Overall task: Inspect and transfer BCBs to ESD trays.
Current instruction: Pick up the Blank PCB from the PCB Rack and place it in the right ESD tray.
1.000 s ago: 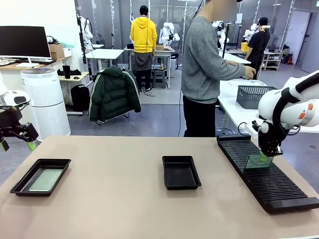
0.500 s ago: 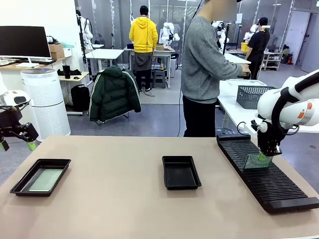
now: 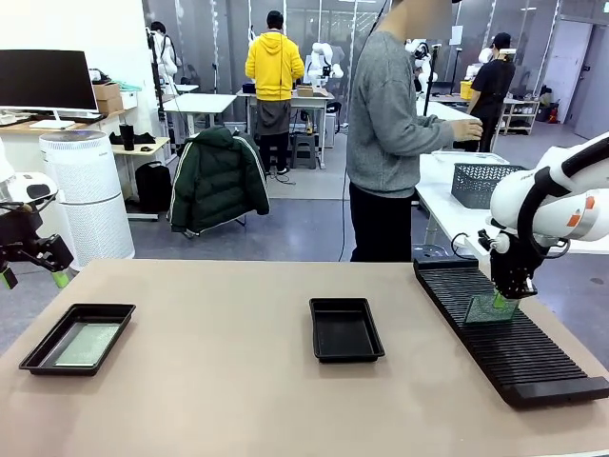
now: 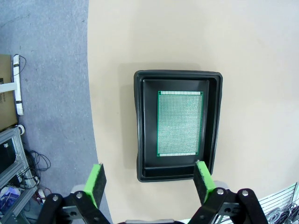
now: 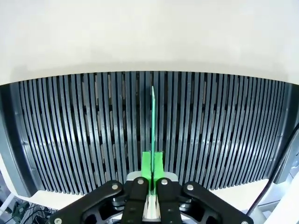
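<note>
Left gripper [image 4: 149,168] hangs wide open and empty over the left tray [image 3: 43,347], where one board [image 3: 86,345] lies flat; the middle tray [image 3: 346,354] is bare. Right gripper [image 3: 504,297] is clamped on a second board [image 3: 490,310], upright in the slotted rack [image 3: 533,367]. Versus a second ago, both grippers have barely shifted; the person's hand [image 3: 466,129] is higher.

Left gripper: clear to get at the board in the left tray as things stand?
Probably yes. The left gripper hangs open above the tray, with nothing between it and the board lying flat inside. The tray's raised rim leaves little room beside the board's edges.
</note>
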